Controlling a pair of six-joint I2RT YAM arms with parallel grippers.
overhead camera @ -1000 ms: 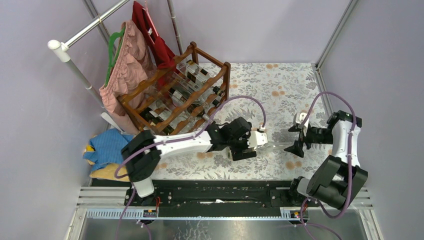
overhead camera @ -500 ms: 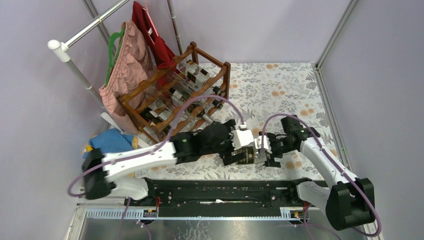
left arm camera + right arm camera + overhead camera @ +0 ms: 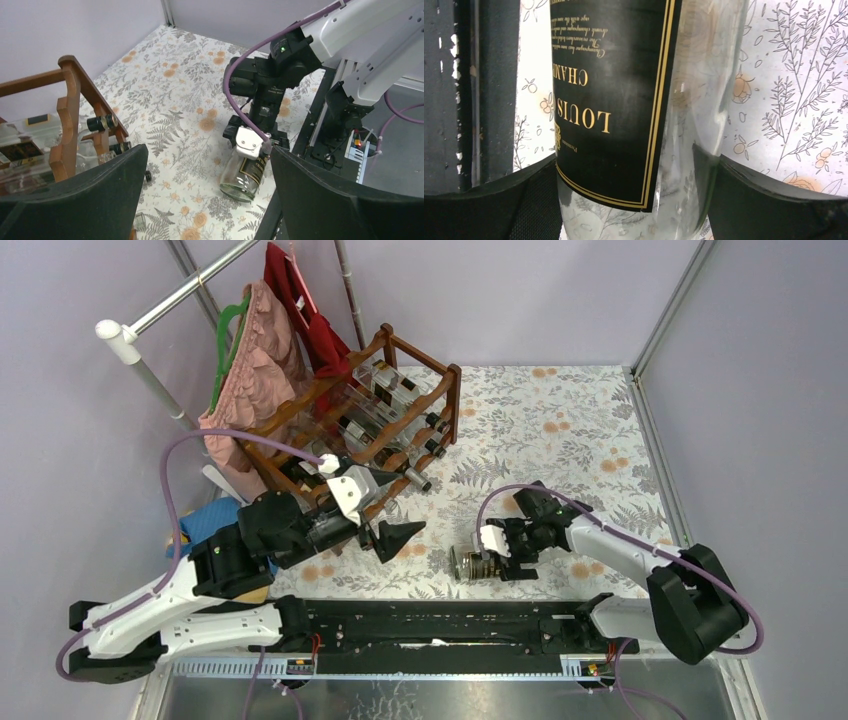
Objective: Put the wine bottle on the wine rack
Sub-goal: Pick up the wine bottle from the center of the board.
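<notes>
A clear wine bottle [image 3: 462, 563] with a black and gold label lies on its side on the floral table, close to the front edge. My right gripper [image 3: 480, 562] straddles its body, and in the right wrist view both pads [image 3: 524, 200] press the glass of the wine bottle [image 3: 624, 100]. My left gripper [image 3: 395, 538] hangs open and empty in front of the wine rack [image 3: 350, 430], well left of the bottle. From the left wrist the wine bottle [image 3: 245, 175] shows between the spread fingers of the left gripper [image 3: 209, 150], far below. The wine rack [image 3: 70, 105] holds several bottles.
Clothes [image 3: 250, 380] hang on a rail behind the rack, and a blue cloth [image 3: 215, 530] lies to its left. A bottle neck [image 3: 415, 480] sticks out of the rack's lower tier. The black base rail [image 3: 440, 620] runs just in front of the bottle. Purple walls enclose the table.
My left arm has drawn back from the bottle toward the rack, its jaws open. The right arm has swung in from the right, and its jaws now sit around the bottle.
</notes>
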